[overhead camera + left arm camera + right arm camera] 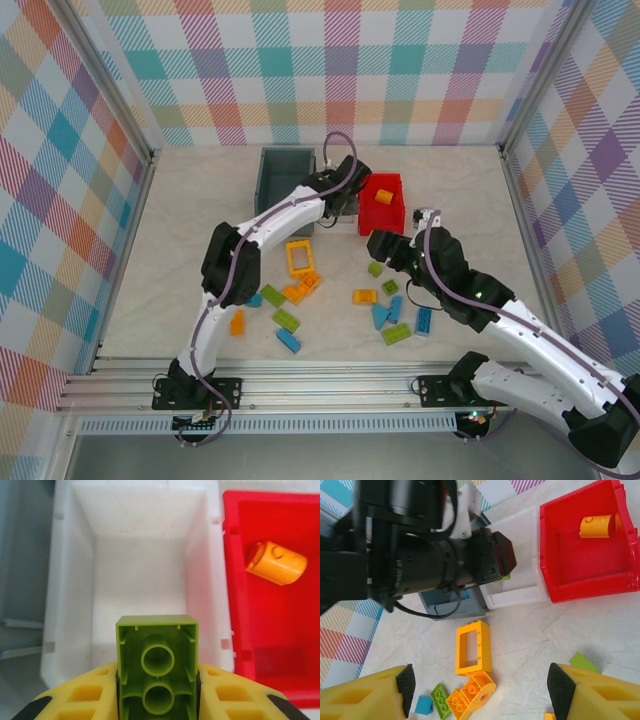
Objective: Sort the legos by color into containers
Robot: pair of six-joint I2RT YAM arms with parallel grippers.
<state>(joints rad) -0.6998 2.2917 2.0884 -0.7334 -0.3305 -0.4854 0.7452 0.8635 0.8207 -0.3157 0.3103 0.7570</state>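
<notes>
- Left arm stretches far across the table, and the left gripper [157, 692] pinches a lime green brick [157, 640] above the white bin [65, 605].
- Right arm is held high, and the right gripper [480, 685] is spread wide over the loose legos [397, 334].

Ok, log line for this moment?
left jaws: shut on lime brick over white bin | right jaws: open, empty, pointed toward orange frame | red bin: one orange brick
</notes>
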